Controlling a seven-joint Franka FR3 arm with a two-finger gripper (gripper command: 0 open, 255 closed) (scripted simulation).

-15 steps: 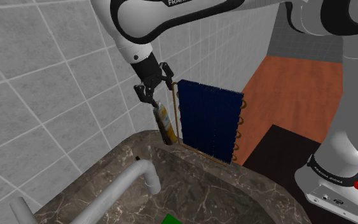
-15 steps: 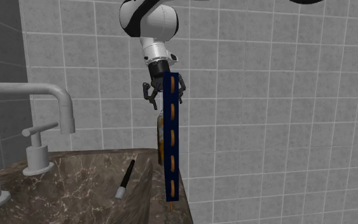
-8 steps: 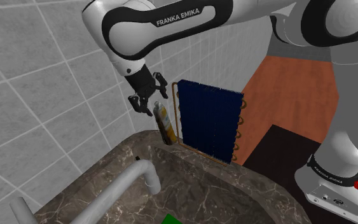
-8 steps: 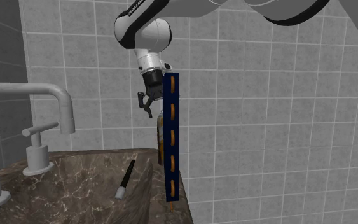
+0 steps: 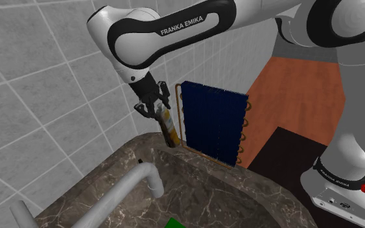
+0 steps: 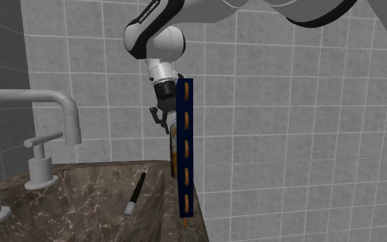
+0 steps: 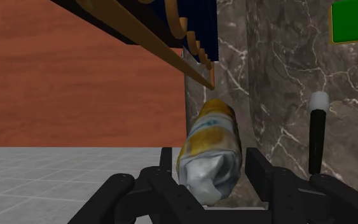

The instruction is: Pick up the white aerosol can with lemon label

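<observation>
The aerosol can (image 5: 168, 130), white with a yellow label, stands at the far corner of the dark marble counter (image 5: 233, 201), close against a blue rack (image 5: 214, 123). My black gripper (image 5: 155, 109) comes down on the can's upper end and is still open around it. In the wrist view the can (image 7: 212, 145) sits between my two open fingers (image 7: 167, 167), with the gripper (image 7: 213, 173) around its near end. In the second exterior view the gripper (image 6: 163, 118) is beside the rack (image 6: 183, 148), which hides most of the can (image 6: 173, 150).
A grey tap (image 5: 137, 182) curves over the counter in front of the can, also seen as the tap (image 6: 49, 104). A black brush with a white tip (image 6: 135, 195) lies on the marble. A green object (image 5: 172, 224) is at the counter's near edge. Tiled walls stand close behind.
The open gripper swung off to the side of the can's top, then came back onto it, still open. The can has stayed in place.
</observation>
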